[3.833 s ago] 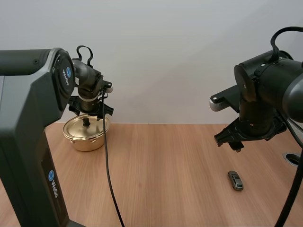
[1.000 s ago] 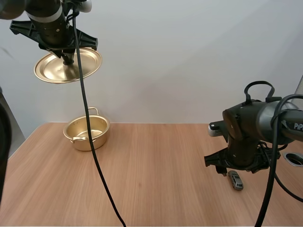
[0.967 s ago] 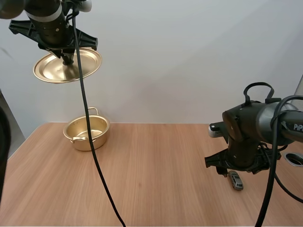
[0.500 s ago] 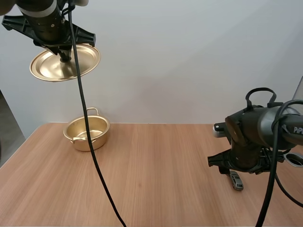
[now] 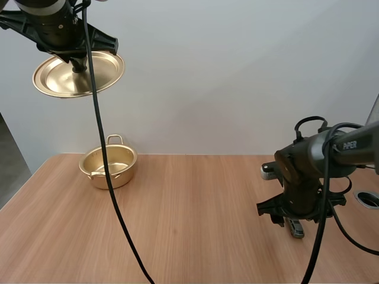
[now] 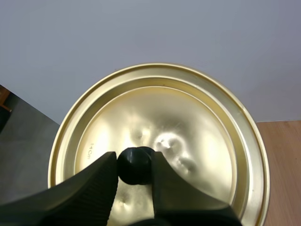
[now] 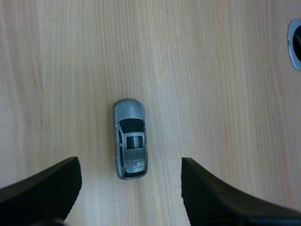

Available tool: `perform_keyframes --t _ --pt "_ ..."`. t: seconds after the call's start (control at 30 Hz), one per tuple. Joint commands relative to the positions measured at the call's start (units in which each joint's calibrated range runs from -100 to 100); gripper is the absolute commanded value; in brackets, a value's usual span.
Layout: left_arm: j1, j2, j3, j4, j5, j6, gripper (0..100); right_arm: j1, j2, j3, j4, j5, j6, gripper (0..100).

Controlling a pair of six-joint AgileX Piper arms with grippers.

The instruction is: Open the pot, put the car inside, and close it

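- Two robot arms work over a pale wooden table (image 5: 195,207), one held high and the other bent low.
- High over the table's far left corner, the left arm points its left gripper (image 5: 77,64) downward.
- Seen from the left wrist, the left gripper (image 6: 134,165) has its two black ribbed fingers (image 6: 101,176) clamped on a round black knob (image 6: 135,165).
- That knob sits at the centre of a shiny gold lid (image 5: 59,77), which hangs in the air beneath the fingers with its knobbed face tipped slightly toward the high camera.
- Small stamped writing on the lid (image 6: 197,127), beside the knob, seems to read "14 cm", though it is hard to make out.
- Below the lid, a gold pot (image 5: 109,165) with two loop handles stands open on the table's far left.
- At the table's right side, the right arm folds down low, and white lettering (image 5: 347,145) on its dark body reads "PiPER".
- Pointing down at a slant, the right gripper (image 5: 291,222) hangs right over a small silver toy car (image 5: 296,229).
- From the right wrist, the right gripper (image 7: 129,167) has its fingers spread wide apart, one on each side of the car (image 7: 130,139) and touching neither side.
- Resting on its wheels on the table (image 7: 211,70), the car is well apart from the pot.
- A metal-rimmed hole (image 7: 295,42) is set in the tabletop near the car.
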Motion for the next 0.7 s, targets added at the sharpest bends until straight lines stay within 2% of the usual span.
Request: perform_keyframes --t 0.0,0.17,0.67 --pt "0.01 -0.1 0.0 0.0 0.0 0.5 0 -0.1 2.7 -0.1 -1.6 -0.2 1.3 100" --pt "0.01 -0.1 0.0 0.0 0.0 0.5 0 -0.1 5.4 -0.1 -5.8 -3.0 4.3 100" --pt "0.01 -0.2 0.0 0.0 0.0 0.5 0 -0.1 15.3 -0.1 -9.2 -13.6 5.1 100"
